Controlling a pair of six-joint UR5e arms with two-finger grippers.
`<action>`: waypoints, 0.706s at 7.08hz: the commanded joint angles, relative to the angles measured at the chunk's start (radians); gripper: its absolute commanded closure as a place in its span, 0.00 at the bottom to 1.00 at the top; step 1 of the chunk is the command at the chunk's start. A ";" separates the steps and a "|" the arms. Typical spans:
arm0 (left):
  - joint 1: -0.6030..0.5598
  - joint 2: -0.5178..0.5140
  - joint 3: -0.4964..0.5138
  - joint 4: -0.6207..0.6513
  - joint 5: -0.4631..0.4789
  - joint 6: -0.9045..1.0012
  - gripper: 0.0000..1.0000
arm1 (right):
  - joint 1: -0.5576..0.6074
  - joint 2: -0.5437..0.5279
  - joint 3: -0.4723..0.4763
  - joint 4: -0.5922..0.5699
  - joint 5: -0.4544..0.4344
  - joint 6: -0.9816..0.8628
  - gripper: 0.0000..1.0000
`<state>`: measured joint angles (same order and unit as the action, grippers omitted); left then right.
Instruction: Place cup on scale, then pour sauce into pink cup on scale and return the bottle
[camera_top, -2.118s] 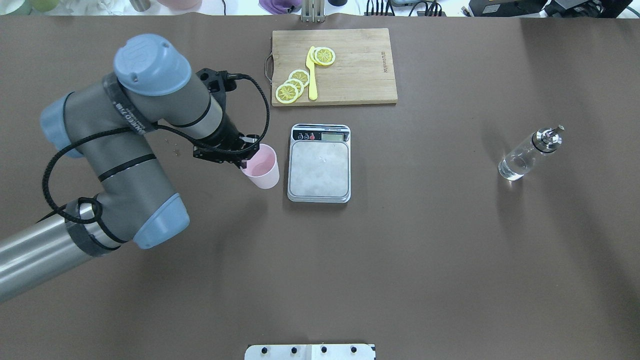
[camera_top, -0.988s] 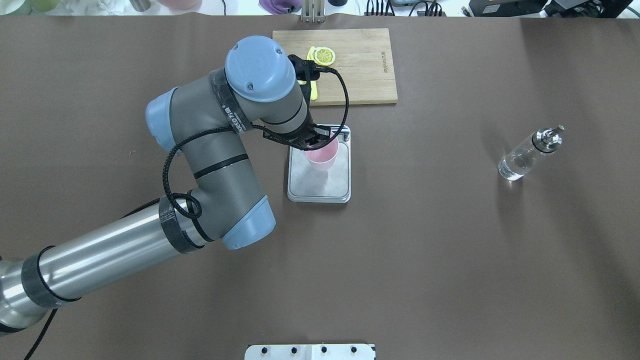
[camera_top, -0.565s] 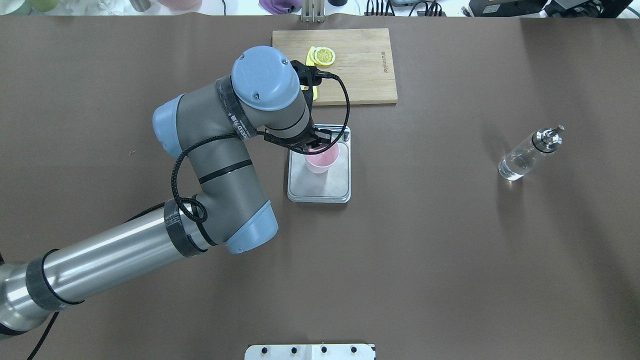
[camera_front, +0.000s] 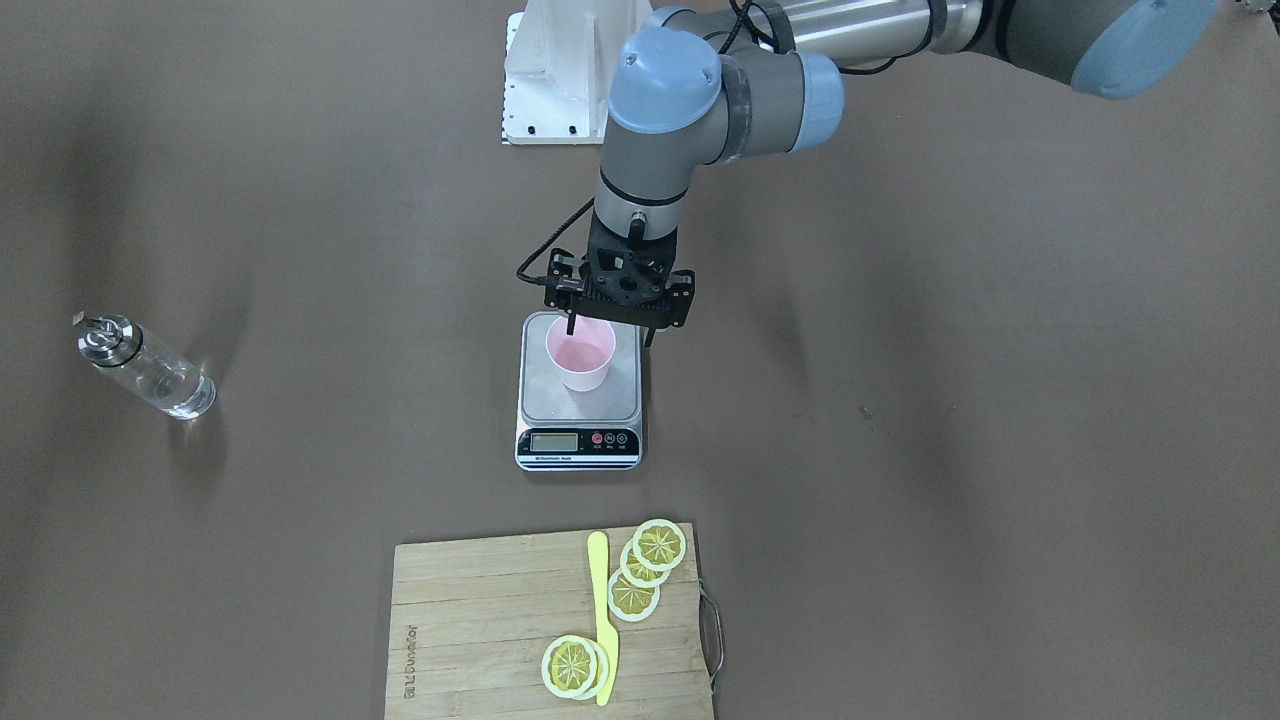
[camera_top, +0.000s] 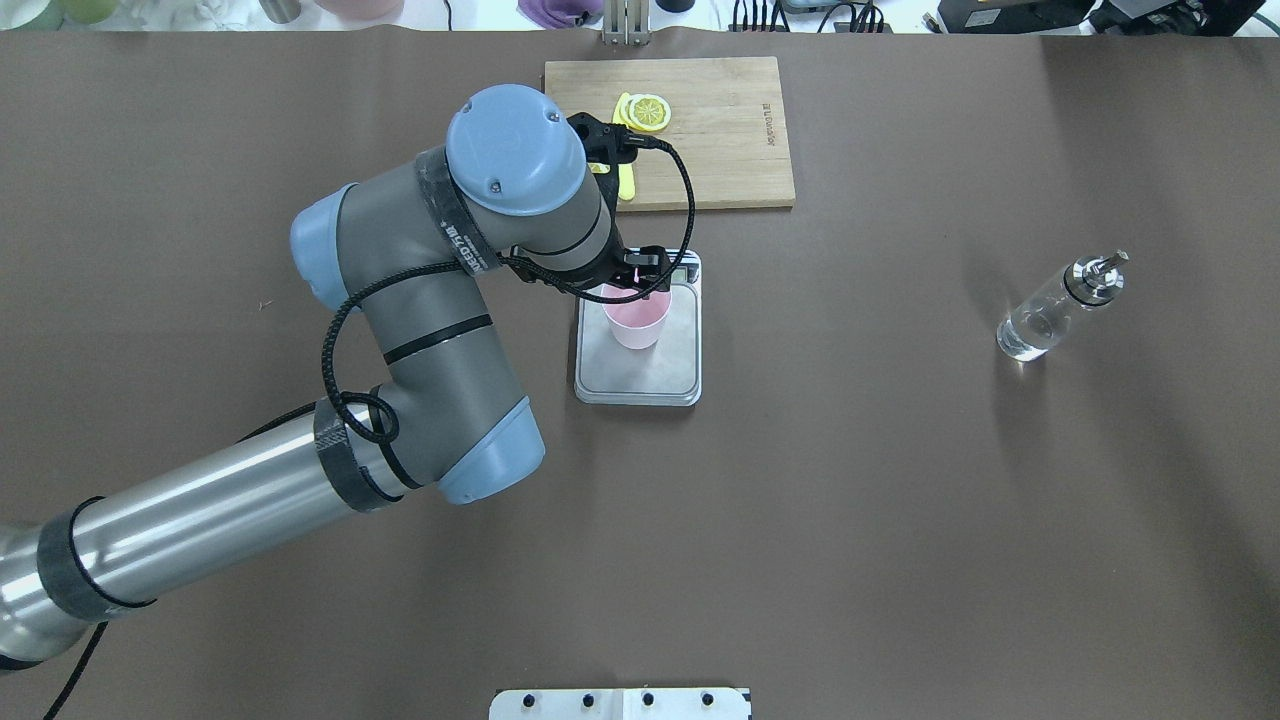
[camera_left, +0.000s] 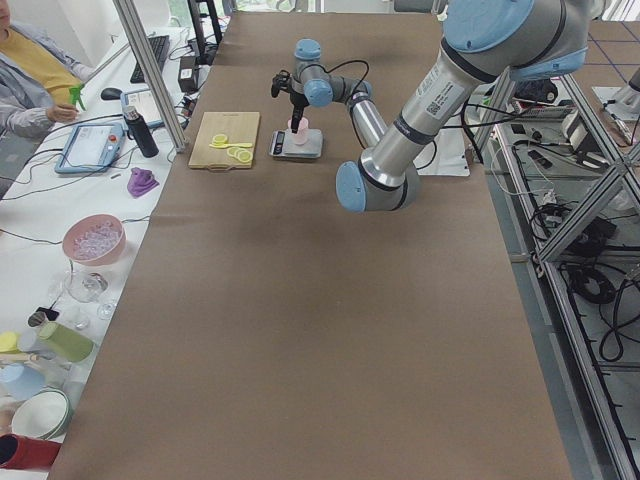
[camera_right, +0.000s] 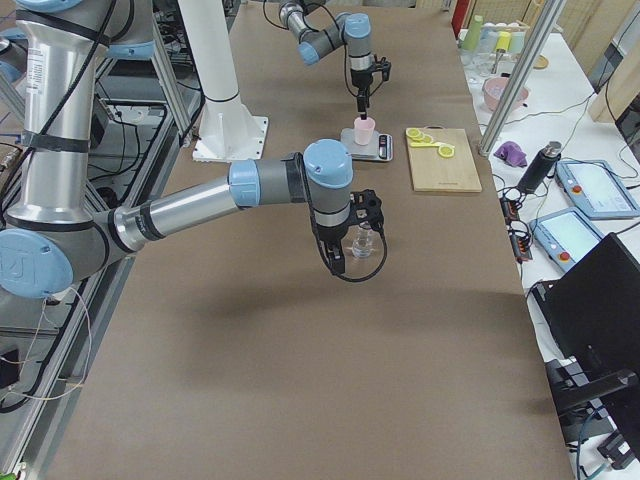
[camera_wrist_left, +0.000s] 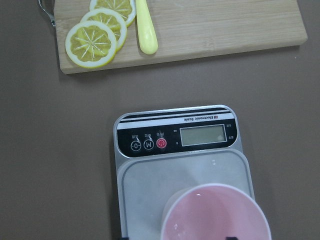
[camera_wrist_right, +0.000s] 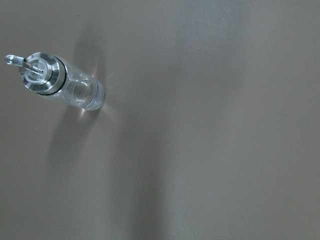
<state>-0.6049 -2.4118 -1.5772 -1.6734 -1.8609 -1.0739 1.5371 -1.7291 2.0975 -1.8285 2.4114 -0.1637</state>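
One empty cup (camera_front: 580, 358) stands on the scale (camera_front: 626, 396) under the released left end effector (camera_front: 610, 333); bottle (camera_front: 150, 374) holds clear sauce (camera_front: 178, 391).

Robotics lab, brown-covered table (camera_left: 300, 330), aluminium frame (camera_left: 148, 70), teach pendants (camera_right: 597, 188), white arm pedestal (camera_right: 212, 70)

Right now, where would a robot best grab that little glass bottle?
Probably around the glass body of the bottle, below its metal cap, coming in level from the side: it stands upright with a straight round wall, while the cap carries a jutting spout.
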 joint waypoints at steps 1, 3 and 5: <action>-0.063 0.179 -0.212 0.003 -0.062 0.000 0.03 | 0.000 -0.001 -0.002 -0.001 -0.002 0.001 0.00; -0.198 0.346 -0.312 0.003 -0.194 0.027 0.03 | 0.000 0.006 -0.020 -0.002 -0.002 0.035 0.00; -0.376 0.570 -0.394 -0.005 -0.315 0.327 0.03 | -0.012 -0.003 -0.019 0.096 0.015 0.046 0.00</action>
<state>-0.8675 -1.9816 -1.9214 -1.6723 -2.0962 -0.9265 1.5340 -1.7259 2.0796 -1.8049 2.4150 -0.1221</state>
